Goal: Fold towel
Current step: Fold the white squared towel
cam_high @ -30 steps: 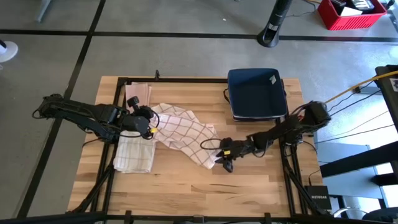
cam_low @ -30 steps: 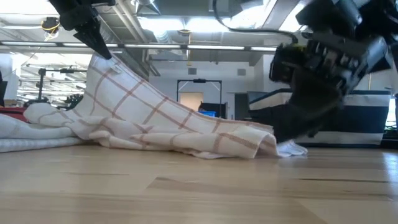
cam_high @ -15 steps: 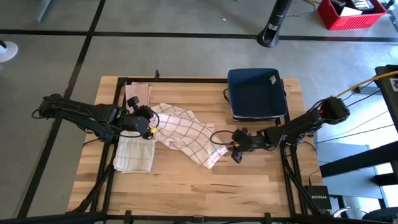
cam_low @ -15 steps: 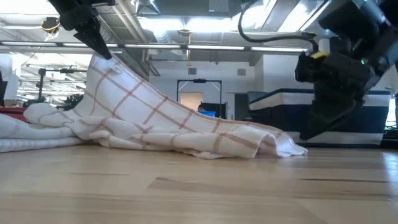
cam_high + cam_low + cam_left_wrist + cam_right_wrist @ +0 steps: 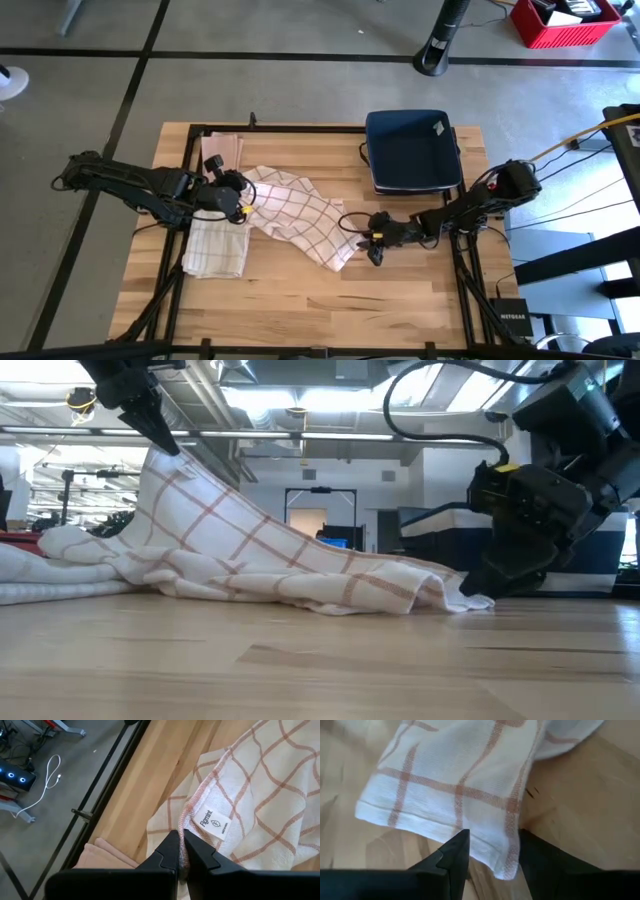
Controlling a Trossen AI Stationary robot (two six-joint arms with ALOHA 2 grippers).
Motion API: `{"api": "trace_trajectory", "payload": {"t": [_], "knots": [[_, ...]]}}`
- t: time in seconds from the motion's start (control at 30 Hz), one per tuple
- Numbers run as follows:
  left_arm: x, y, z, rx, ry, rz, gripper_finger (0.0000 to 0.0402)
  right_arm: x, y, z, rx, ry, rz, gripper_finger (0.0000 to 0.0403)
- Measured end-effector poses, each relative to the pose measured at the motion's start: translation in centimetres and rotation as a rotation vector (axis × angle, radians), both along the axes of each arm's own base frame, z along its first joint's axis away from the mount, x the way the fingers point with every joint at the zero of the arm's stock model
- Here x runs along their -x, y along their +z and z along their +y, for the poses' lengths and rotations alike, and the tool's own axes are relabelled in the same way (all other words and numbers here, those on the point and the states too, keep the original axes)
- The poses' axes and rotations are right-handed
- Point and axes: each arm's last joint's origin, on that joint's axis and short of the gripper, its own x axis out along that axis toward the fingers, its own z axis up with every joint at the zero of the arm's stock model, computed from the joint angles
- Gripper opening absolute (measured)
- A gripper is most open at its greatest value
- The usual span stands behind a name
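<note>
Butcher-block table on grey floor; left tool pinches checked towel, right tool spread at its corner.

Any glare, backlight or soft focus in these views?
Low view: bright ceiling lights behind leave the right gripper a dark silhouette. Left wrist view: the label on the white towel with red checks reads sharp. Right wrist view: towel weave crisp, the near fingers soft. High view: glare on the floor at the right edge.

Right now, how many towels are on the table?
3. A checked towel mid-table, one corner pinched by the left end effector; a pale folded towel near the left edge; a pinkish towel at the back left. More may be hidden underneath.
</note>
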Motion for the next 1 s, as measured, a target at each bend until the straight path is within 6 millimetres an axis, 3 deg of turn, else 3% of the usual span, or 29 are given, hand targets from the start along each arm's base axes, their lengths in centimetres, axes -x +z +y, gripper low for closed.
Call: {"api": "trace_trajectory", "payload": {"t": [0.23,0.5,0.63,0.8,1.0], "knots": [[0.0,0.0,0.0,-0.003,-0.005,0.004,0.0008,0.3,-0.3,0.6,-0.022,0.030,0.043,0.0134],[0.0,0.0,0.0,-0.003,-0.005,0.004,0.0008,0.1,-0.1,0.8,0.000,0.058,0.028,0.0014],[0.0,0.2,0.0,-0.007,-0.011,0.005,0.0008,-0.2,0.9,1.0,0.016,0.100,0.024,0.0020],[-0.3,3.4,-0.1,-0.001,-0.027,-0.085,0.0008,-0.6,5.2,1.1,0.054,0.124,-0.010,0.0007],[0.1,9.3,0.0,-0.035,-0.098,-0.218,0.0008,0.2,13.7,0.3,0.239,0.083,-0.080,0.0010]]}}
